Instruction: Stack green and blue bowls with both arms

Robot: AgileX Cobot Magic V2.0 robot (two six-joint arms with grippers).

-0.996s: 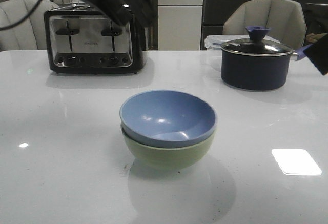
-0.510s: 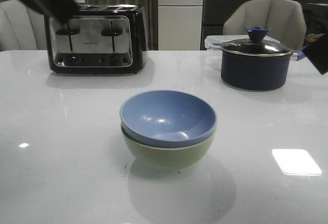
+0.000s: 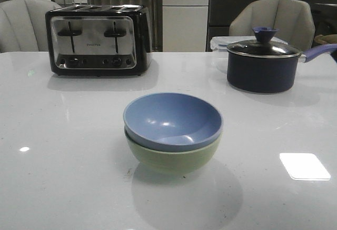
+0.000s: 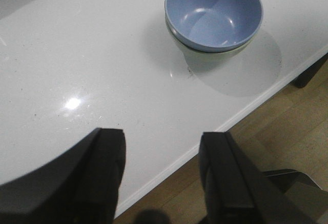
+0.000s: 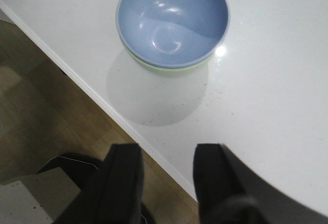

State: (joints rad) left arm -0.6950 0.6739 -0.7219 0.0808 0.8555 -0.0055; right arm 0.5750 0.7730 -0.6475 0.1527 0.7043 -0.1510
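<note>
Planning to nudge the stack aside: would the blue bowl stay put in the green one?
Probably. The blue bowl nests deep in the green bowl, so it should travel along. Both look rigid and matte, not slippery. The glossy table may let the stack slide rather than tip.

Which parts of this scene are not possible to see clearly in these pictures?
- Green bowl: its inside is covered by the blue bowl nested in it, in every view.
- Saucepan: the handle's end is cut by the front view's right edge; its contents are under the lid.
- Toaster: the brand lettering is too small to read.
- Left pincer and right pincer: the wrist views' lower edges cut off both; neither appears in the front view.
</note>
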